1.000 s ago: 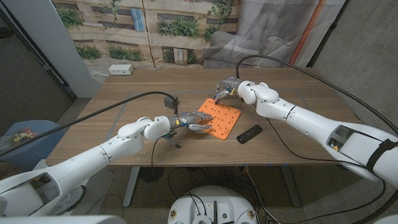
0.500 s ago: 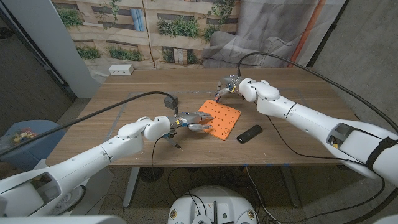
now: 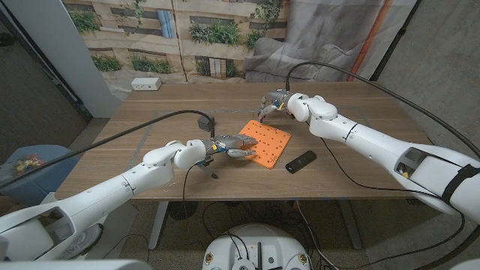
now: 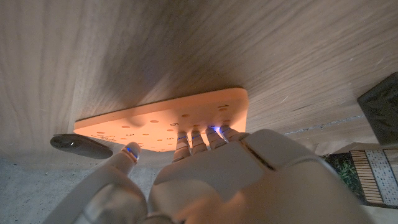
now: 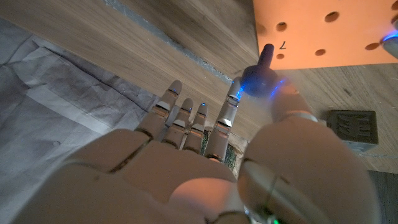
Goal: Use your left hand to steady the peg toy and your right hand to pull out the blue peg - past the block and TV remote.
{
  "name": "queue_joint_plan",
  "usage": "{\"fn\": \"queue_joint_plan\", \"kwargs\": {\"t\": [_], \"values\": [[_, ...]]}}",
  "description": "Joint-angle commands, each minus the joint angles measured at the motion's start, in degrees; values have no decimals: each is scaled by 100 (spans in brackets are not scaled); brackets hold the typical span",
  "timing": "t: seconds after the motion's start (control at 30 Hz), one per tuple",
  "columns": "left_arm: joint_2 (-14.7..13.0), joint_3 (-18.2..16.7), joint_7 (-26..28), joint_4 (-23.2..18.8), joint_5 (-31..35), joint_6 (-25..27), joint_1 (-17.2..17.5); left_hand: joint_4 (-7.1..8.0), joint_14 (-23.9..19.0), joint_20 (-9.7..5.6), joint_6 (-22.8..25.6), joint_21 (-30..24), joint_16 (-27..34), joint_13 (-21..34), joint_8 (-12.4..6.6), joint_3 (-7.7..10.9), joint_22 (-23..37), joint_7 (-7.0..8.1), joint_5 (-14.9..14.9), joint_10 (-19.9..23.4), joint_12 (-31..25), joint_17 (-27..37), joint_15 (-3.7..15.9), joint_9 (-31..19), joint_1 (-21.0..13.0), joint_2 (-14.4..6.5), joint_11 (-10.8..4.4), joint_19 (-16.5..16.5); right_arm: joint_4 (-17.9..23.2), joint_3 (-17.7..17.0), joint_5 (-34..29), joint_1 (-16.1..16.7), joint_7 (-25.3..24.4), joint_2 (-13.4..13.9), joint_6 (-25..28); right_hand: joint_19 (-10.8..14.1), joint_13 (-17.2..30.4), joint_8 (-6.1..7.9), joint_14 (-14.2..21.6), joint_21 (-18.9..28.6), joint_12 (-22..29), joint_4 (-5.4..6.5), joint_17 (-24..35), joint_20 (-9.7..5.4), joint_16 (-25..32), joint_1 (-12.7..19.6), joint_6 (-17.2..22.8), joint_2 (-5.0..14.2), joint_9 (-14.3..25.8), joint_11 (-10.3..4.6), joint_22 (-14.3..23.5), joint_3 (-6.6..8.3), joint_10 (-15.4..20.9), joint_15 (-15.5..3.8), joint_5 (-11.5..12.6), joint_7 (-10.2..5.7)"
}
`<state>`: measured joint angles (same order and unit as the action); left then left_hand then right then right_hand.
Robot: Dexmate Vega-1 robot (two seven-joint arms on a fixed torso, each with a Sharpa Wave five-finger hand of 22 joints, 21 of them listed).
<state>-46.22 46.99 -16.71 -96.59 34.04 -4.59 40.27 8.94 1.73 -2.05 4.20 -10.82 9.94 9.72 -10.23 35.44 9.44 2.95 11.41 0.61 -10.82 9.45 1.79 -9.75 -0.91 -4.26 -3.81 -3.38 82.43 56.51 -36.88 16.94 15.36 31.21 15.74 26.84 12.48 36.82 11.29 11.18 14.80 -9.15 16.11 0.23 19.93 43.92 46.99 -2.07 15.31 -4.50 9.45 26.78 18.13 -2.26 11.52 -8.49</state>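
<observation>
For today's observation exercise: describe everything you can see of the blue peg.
The blue peg is small, with a rounded knob and a thin dark stem. It looks like glossy plastic. The right hand pinches it between thumb and a finger, with the stem pointing toward the corner of the orange peg board, apparently pulled out.

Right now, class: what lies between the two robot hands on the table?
In the head view, the orange peg board spans the gap: the left hand presses its near edge; the right hand holds the blue peg beyond its far edge.
</observation>
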Motion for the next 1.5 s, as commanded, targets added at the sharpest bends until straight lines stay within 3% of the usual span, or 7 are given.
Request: {"fn": "queue_joint_plan", "kwargs": {"t": [0.03, 0.7, 1.5], "values": [[-27, -16, -147, -46, 50, 42, 15, -10, -253, -716, 109, -36, 28, 25, -14, 62, 35, -56, -7, 255, -18, 30, 292, -15, -11, -550, -23, 205, 323, -151, 95, 68, 20, 145, 6, 13, 15, 24, -15, -8, -41, -3, 17, 38, 9, 161, 401, 236, 55, 5, 22, -21, -1, 17, 12, -423], [-122, -174, 33, -277, 127, 260, 151, -21, -234, -706, 133, -32, 18, 26, -21, 96, 35, -56, -12, 237, -5, 29, 287, -16, -14, -543, -12, 212, 733, -429, 150, 202, 142, 428, 246, 13, 12, -28, -20, -13, -73, 2, 24, 42, 5, 128, 294, 236, 44, 35, 24, -54, -16, 22, 9, -422], [-125, -319, 256, -361, 154, 251, 62, -37, -217, -663, 151, -38, 14, 27, -22, 141, 34, -51, -18, 183, 13, 28, 265, -17, -18, -534, 19, 255, 1052, -568, -63, 340, 283, 750, 690, 10, 11, -118, -33, -19, -124, -44, 26, 35, -5, 206, 90, 234, 26, 22, 23, -63, -68, 17, 28, -422]]}}
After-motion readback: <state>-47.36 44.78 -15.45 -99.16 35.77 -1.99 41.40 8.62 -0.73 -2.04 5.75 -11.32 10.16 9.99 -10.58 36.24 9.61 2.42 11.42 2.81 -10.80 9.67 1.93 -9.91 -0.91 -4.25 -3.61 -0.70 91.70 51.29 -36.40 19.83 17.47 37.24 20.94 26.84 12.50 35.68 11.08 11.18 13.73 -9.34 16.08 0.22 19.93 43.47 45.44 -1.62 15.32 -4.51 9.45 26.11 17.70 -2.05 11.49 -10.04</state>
